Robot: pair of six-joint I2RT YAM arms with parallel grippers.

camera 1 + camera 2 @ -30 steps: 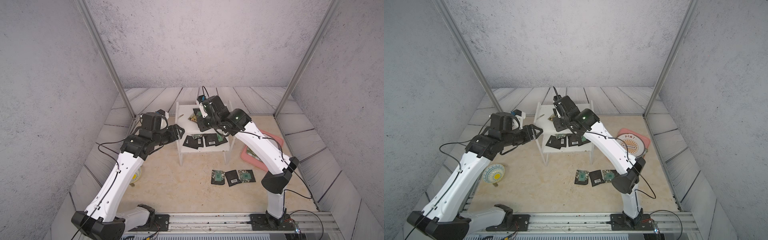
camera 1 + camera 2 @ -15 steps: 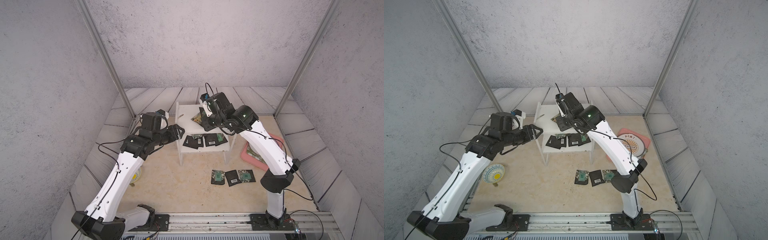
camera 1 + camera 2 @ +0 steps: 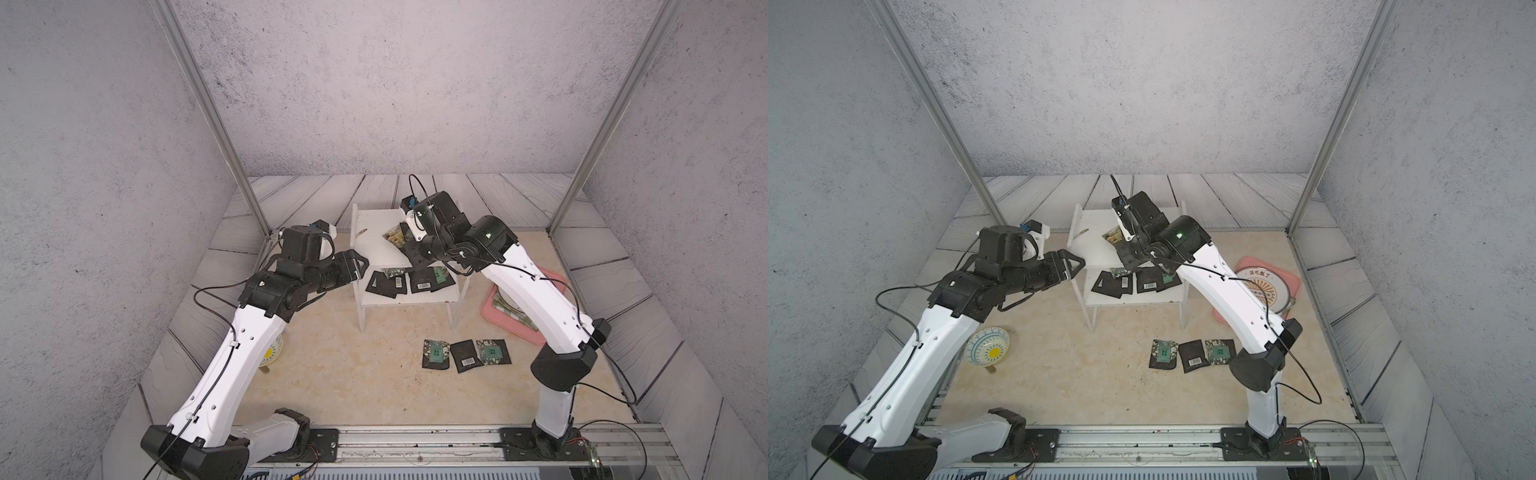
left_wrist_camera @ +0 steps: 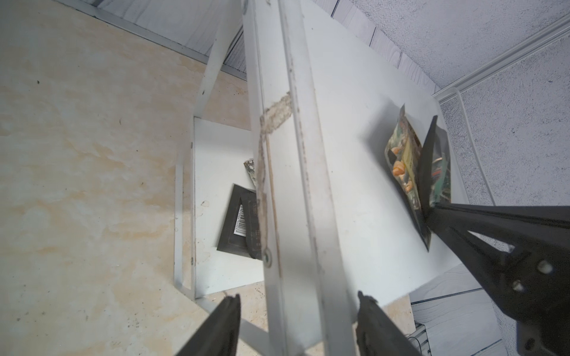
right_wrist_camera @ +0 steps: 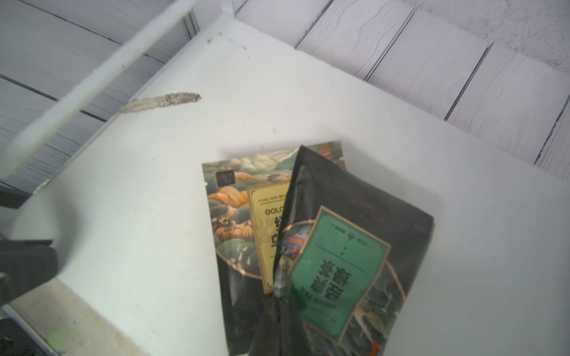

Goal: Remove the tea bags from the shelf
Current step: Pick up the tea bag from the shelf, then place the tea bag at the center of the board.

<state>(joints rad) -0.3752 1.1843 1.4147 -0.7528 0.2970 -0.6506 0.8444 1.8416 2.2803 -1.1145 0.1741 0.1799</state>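
Shelf [image 3: 371, 249], white with two boards, stands in the middle of the floor and holds most of the tea bags [image 3: 415, 281]. Several lie overlapping on the lower board, some with a white barcode up, and two more lie on the upper board. Three other bags [image 3: 465, 353] lie in a row on the floor at 5 o'clock from the shelf. A pink tray [image 3: 512, 328] at 3 o'clock carries a round plate [image 3: 1264, 289] and a checkered cloth [image 3: 510, 309]. A patterned bowl [image 3: 987, 348] sits at 8 o'clock.

The left gripper [image 4: 297, 297], at 9 o'clock, has its jaws apart with the side panel of the shelf between them. The right gripper [image 5: 279, 297] is closed and pinches the edge of the green-labelled bag [image 5: 339, 265], which is tilted up from the upper board. Beside it the yellow-labelled bag [image 5: 234, 215] reads "OOLO" and "FOOD AND BEA"; the rest is covered. The characters on the green label and on the plate I cannot read.
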